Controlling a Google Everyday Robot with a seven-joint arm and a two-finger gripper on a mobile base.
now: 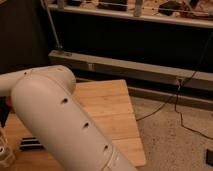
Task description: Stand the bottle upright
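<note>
- A pale wooden counter made of joined planks fills the middle of the view, and its far right corner reaches toward the floor area.
- A thick white robot arm crosses the lower left in front of the counter, with a row of small dark holes along its side.
- The tool is not in sight. The arm runs out past the left edge, so I cannot tell whether the tool is released, clenched or grasping anything.
- The bottle, clear and ribbed, is at the lower left edge, partly cut off. I cannot tell whether it is upright.
- A flat black ridged bar lies on the counter just beside the bottle, partly hidden by the arm.
- The floor to the right is speckled grey, and a black cable trails across it.
- Behind the counter, a grey ledge runs along a dark wall.
- A metal post rises from the ledge toward a cluttered shelf.
</note>
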